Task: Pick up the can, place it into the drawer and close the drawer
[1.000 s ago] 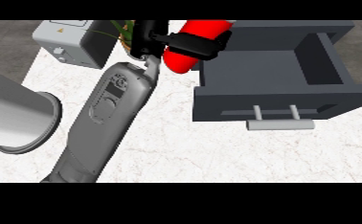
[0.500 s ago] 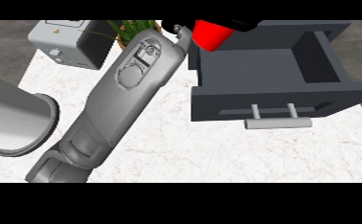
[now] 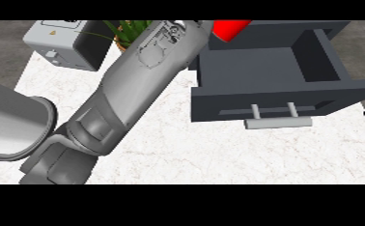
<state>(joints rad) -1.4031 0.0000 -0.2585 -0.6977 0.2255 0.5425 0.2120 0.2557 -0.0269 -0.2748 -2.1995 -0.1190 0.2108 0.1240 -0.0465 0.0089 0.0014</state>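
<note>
Red can (image 3: 230, 28) above open drawer (image 3: 271, 65) | robot hand out of frame, grip untellable

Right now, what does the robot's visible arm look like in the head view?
One long grey forearm comes in from the lower left: smooth rounded casing, faint outlined panel lines near the wrist, and darker angular segmented plates toward its lower end. No cables or sleeve show. The hand itself is out of view at the top edge.
</note>
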